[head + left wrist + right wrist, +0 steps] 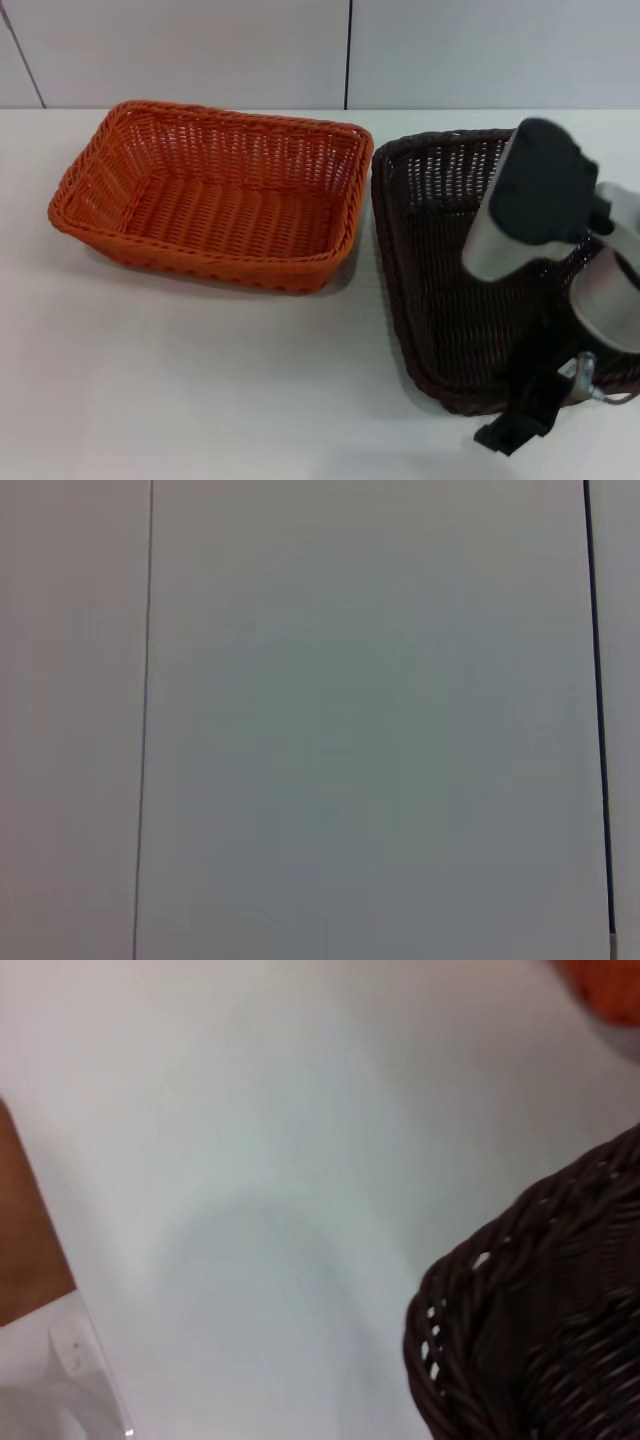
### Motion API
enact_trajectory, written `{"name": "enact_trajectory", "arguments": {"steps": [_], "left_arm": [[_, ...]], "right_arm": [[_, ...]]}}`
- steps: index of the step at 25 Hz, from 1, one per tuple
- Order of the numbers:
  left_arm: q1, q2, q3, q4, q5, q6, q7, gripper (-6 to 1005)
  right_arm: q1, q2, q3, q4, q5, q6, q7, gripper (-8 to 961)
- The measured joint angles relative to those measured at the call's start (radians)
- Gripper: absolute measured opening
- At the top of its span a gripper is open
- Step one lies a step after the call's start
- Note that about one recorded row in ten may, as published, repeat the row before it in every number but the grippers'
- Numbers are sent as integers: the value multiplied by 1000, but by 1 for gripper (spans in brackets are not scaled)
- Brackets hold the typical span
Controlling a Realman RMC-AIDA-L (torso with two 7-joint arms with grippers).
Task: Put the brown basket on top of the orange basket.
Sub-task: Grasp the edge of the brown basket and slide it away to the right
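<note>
- A bright orange rectangular woven wicker-style basket [205, 195] is seen on the white table [200, 390], on the robot's left side, upright, hollow showing.
- A dark brown, nearly black rectangular woven wicker-style basket [440, 260] is placed just beside it on the right, also on the table; whether the two rims touch cannot be told.
- The brown basket is not stacked on the orange basket; both rest separately on the tabletop.
- The right arm [540, 215], grey and black, is positioned over the brown basket's right portion, covering part of it.
- The right gripper [520, 425] is seen at the brown basket's near rim, close to its near left corner; whether it is clamped on the rim or released cannot be told.
- In the right wrist view a corner of the brown basket [540, 1330] with braided rim is shown against the white table [250, 1160]; a sliver of the orange basket [610, 985] is caught at the picture's edge.
- In the left wrist view only a pale panelled wall [350, 730] is shown; the left gripper is not seen in any view.
</note>
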Motion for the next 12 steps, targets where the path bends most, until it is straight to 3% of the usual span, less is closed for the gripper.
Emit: {"name": "enact_trajectory", "arguments": {"steps": [12], "left_arm": [[-10,0,-5,0,6,-4,-1,786]], "right_arm": [[6,1,-35,30,-62,42,2,666]]}}
